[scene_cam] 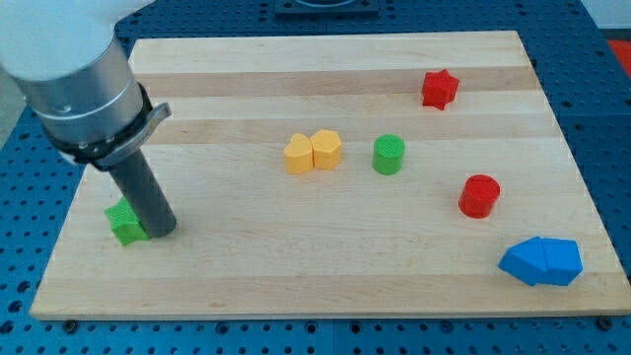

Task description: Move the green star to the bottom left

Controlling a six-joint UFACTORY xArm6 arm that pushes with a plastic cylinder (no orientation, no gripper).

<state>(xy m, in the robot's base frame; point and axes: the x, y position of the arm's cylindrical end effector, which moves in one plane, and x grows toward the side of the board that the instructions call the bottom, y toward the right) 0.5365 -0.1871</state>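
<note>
At the view's left, the green star (125, 223) sits on the wooden board (296, 276) near its left edge, low down but not yet in the corner. My tip (160, 230) stands against the star's right side, touching or all but touching it; the rod hides part of the block, so its star shape is only partly made out. There is no claw on this arm, only the plain rod, so nothing opens, closes or holds anything: it can only push.

Toward the middle, a yellow heart-like block (299, 155) and a yellow hexagonal block (326, 149) touch each other, and a green cylinder (388, 155) stands just to their right. Farther right are a red star (440, 89) near the top, a red cylinder (479, 195) lower down, and two blue blocks (541, 261) pressed together near the bottom right corner.

The step in hand looks like the closing push, with the task mostly done. The star probably needs to go a little farther down and left. From its right side the tip can only drive it left toward the edge, so the next move likely calls for coming round to the star's upper right and pushing gently, lest it slide off the board.
</note>
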